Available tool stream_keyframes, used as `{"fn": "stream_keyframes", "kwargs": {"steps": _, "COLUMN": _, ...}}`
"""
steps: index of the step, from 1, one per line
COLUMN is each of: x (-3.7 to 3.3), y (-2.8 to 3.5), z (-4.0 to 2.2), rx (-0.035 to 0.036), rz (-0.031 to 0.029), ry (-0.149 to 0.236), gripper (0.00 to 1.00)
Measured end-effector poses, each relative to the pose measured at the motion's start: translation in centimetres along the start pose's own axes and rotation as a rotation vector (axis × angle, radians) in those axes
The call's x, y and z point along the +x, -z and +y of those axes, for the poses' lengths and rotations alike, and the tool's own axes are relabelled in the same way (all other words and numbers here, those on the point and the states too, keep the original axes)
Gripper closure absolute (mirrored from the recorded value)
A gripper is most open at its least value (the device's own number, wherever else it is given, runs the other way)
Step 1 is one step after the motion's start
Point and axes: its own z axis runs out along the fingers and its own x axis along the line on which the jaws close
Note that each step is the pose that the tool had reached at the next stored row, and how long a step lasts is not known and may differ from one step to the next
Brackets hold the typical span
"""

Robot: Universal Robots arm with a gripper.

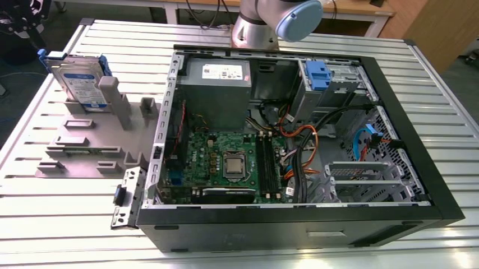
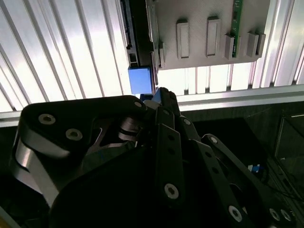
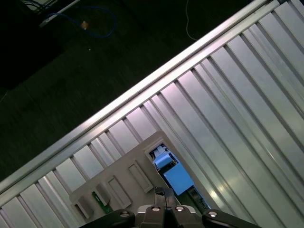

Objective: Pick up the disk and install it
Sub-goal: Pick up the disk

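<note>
One disk (image 1: 78, 81) stands upright on edge in a grey holder (image 1: 82, 151) on the slatted tabletop (image 1: 67, 224), at the exterior view's left, just beside the open computer case (image 1: 292, 224); its blue carrier rail frames the labelled face. In both wrist views the gripper (image 3: 162, 192) (image 2: 159, 93) points down at the tabletop near the carrier's blue end (image 3: 176, 179); its tips are drawn together with nothing between them, and the disk sits ungrasped in the holder.
</note>
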Motion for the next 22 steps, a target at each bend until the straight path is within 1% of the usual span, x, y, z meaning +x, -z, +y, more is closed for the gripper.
{"fn": "stream_keyframes", "kwargs": {"steps": 4, "x": 0.0, "y": 0.0, "z": 0.0, "rx": -0.0002, "rz": 0.0003, "ry": 0.007, "gripper": 0.89}}
{"fn": "stream_keyframes", "kwargs": {"steps": 8, "x": 0.0, "y": 0.0, "z": 0.0, "rx": -0.0005, "rz": 0.001, "ry": 0.023, "gripper": 0.89}}
{"fn": "stream_keyframes", "kwargs": {"steps": 14, "x": 0.0, "y": 0.0, "z": 0.0, "rx": -0.0012, "rz": 0.0027, "ry": 0.056, "gripper": 0.89}}
{"fn": "stream_keyframes", "kwargs": {"steps": 20, "x": 0.0, "y": 0.0, "z": 0.0, "rx": -0.0023, "rz": 0.0051, "ry": 0.109, "gripper": 0.89}}
{"fn": "stream_keyframes", "kwargs": {"steps": 22, "x": 0.0, "y": 0.0, "z": 0.0, "rx": -0.0024, "rz": 0.0053, "ry": 0.113, "gripper": 0.89}}
